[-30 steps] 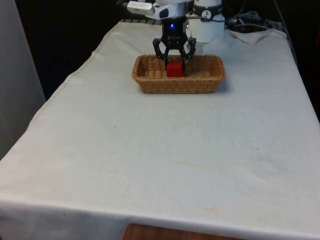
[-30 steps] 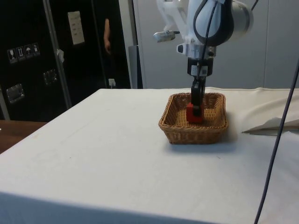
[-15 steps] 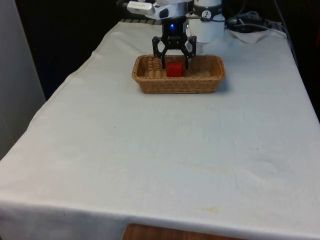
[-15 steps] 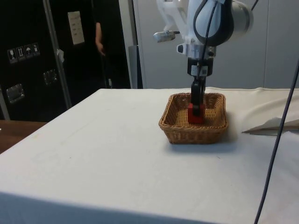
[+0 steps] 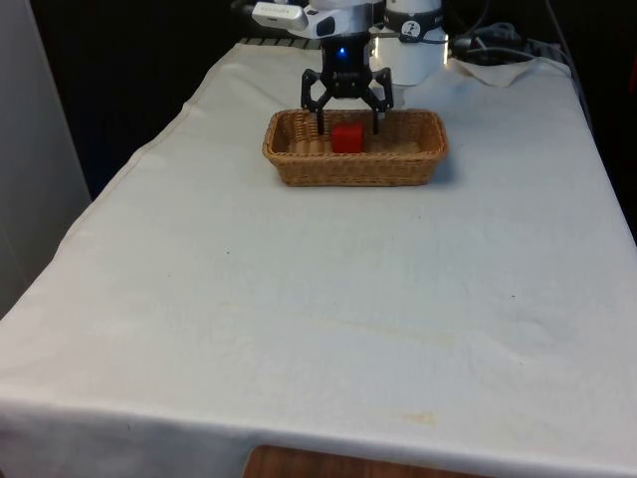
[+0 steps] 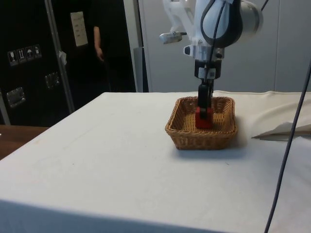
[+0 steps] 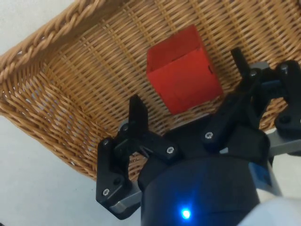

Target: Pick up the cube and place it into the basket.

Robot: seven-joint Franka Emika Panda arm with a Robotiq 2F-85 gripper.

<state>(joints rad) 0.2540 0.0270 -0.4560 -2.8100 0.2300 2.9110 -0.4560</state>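
Note:
A red cube [image 5: 346, 137] [image 6: 203, 119] [image 7: 183, 75] rests on the floor of the wicker basket [image 5: 299, 167] [image 6: 187, 138] [image 7: 61, 84] at the table's far end. My gripper [image 5: 346, 118] [image 6: 204, 104] [image 7: 188, 87] hangs just above the cube with its fingers spread wide. Neither finger touches the cube; in the wrist view one fingertip [image 7: 137, 109] stands clear on one side of it and the other on the opposite side.
The white cloth [image 5: 328, 299] stretches wide and flat in front of the basket. Crumpled cloth and cables [image 5: 503, 55] lie at the far end, on the front view's right. A person [image 6: 97, 41] stands by the dark cabinets in the side view.
The fingers have opened and let go of the cube, which now sits in the basket. The gripper has risen a little. The person by the cabinets has shifted.

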